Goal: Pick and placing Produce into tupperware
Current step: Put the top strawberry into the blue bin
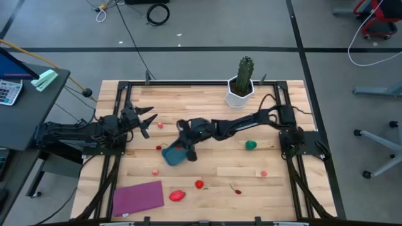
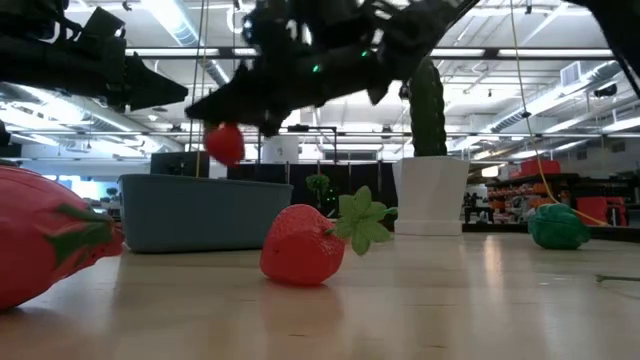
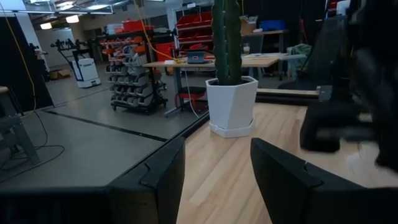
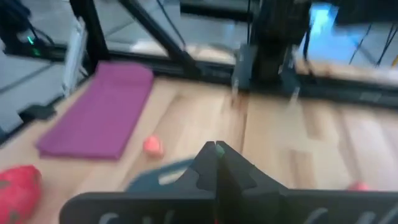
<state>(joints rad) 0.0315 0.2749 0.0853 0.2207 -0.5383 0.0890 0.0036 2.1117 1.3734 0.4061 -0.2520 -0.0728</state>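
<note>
Produce is being handled here as small toy pieces, mostly red and pink, scattered over the pale wooden bench (image 1: 220, 176). A small round red toy piece (image 2: 225, 143) is being held in the air just above the teal-blue rectangular plastic tupperware (image 2: 205, 211) by the right claw (image 1: 188, 152), whose fingers are being kept shut on its thin top. By the look of them, such pieces are being judged light, hard and smooth, so a round one is likely to slip or roll; a centred pinch across the widest part is being advised. The red strawberry-shaped toy with green leaves (image 2: 305, 243) is lying on the bench in front of the tupperware, and its broad body, not the leaves, is being suggested as the hold. A larger red toy piece (image 1: 177, 196) is lying beside the flat purple rectangular mat (image 1: 137, 197), and a green toy piece (image 1: 251, 145) is lying well apart on the right arm's side. The tupperware seems light enough to be nudged by a careless release. The left claw (image 1: 146, 119) is being held wide, empty, near its own edge of the bench, with the tall green cactus in a white pot (image 3: 231, 74) ahead of it.
</note>
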